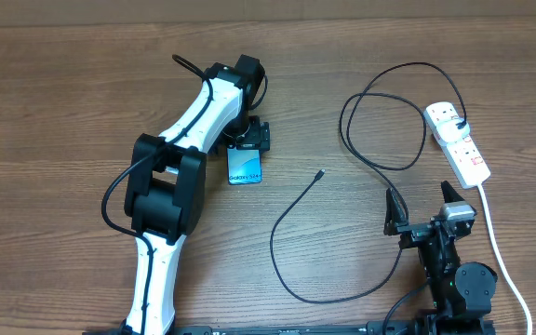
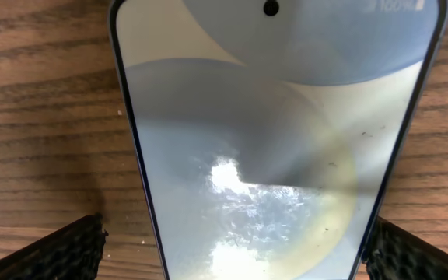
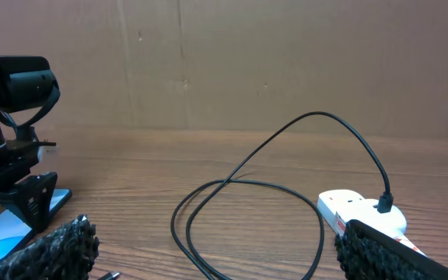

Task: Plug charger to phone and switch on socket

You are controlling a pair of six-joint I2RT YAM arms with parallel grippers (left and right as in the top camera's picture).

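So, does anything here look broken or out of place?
Nothing looks damaged or spilled. The one loose end is the black charger cable: its plug sits in the white power strip, but its small tip lies bare on the table, apart from the phone.

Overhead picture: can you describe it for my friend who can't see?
A lit phone lies on a wooden table, with the left hand open over its top end. The black charger loops from the white socket on the right, its tip loose and apart from the phone. The right hand is open and empty, near the socket.
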